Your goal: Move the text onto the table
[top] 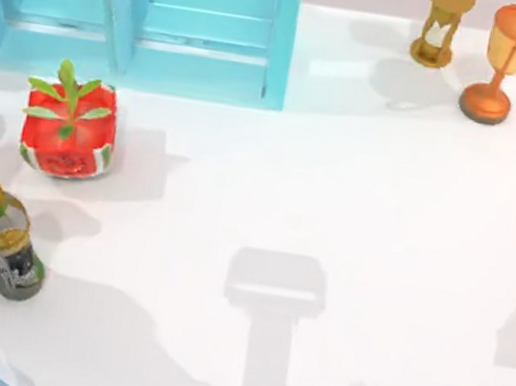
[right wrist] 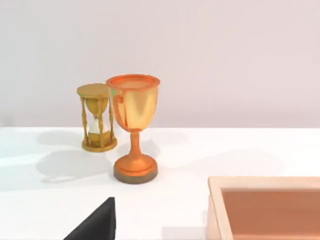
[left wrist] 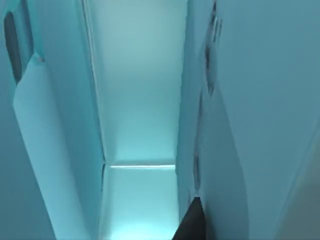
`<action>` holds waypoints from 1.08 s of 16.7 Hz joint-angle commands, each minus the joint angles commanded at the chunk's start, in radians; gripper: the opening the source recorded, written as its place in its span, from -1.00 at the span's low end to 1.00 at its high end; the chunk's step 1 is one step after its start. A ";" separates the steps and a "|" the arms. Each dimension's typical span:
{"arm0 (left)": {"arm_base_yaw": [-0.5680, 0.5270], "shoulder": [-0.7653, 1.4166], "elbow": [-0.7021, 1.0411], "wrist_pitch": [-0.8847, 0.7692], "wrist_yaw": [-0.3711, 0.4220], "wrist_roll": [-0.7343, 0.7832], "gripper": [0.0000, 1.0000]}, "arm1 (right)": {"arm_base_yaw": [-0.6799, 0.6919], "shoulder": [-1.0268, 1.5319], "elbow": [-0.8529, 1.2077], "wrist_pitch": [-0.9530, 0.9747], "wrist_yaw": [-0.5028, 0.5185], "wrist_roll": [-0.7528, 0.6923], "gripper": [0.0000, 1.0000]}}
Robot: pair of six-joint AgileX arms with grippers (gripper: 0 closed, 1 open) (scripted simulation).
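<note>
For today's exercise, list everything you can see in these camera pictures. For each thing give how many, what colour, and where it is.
Shelf cabinet: one, light blue, back left of the table.
Square watermelon-patterned pot: one, red with green leaves, in front of the cabinet.
Bottles: two, dark with yellow caps, left edge.
Hourglass: one, golden, back right.
Goblet: one, orange-gold, beside the hourglass.
Wooden tray: one, light wood, near the goblet in the right wrist view.
Table: one, white.
Left wrist view: looks into a light-blue interior.
</note>
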 joint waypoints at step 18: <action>0.054 -0.165 -0.066 -0.120 0.050 0.015 -1.00 | 0.000 0.000 0.000 0.000 0.000 0.000 1.00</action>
